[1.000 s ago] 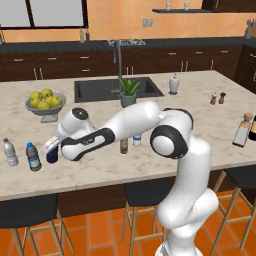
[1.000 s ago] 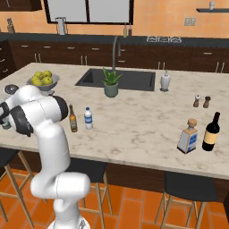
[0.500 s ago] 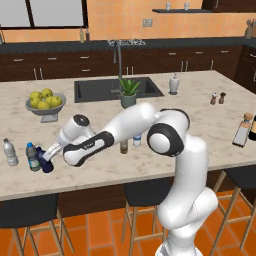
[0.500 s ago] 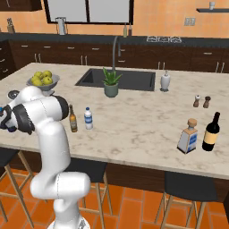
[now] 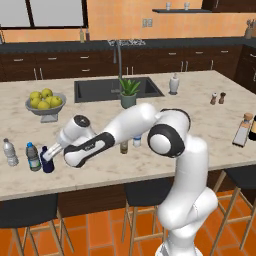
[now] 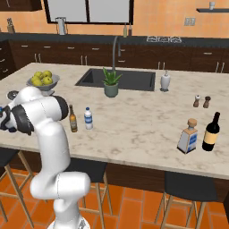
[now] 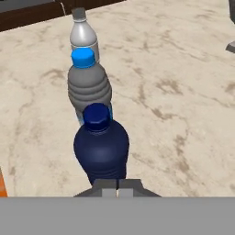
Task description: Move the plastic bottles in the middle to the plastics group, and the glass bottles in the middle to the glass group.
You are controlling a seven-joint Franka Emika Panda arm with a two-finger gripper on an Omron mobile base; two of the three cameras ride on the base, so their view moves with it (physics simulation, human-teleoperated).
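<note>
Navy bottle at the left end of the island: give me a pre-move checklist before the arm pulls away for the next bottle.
1. Navy bottle upright on the counter: ok.
2. It stands by the plastics group, next to the blue-capped bottle with the greyish clear bottle beyond: ok.
3. Claw released from the navy bottle: not ok, its tips are shut together right at the bottle; whether they touch it, cannot tell.
4. Retreat path free of the neighbouring bottles: cannot tell.
5. Amber bottle and white-capped clear bottle still waiting mid-counter, upright: ok.
6. Glass group, tan-topped bottle and dark bottle, undisturbed at the far end: ok.
</note>
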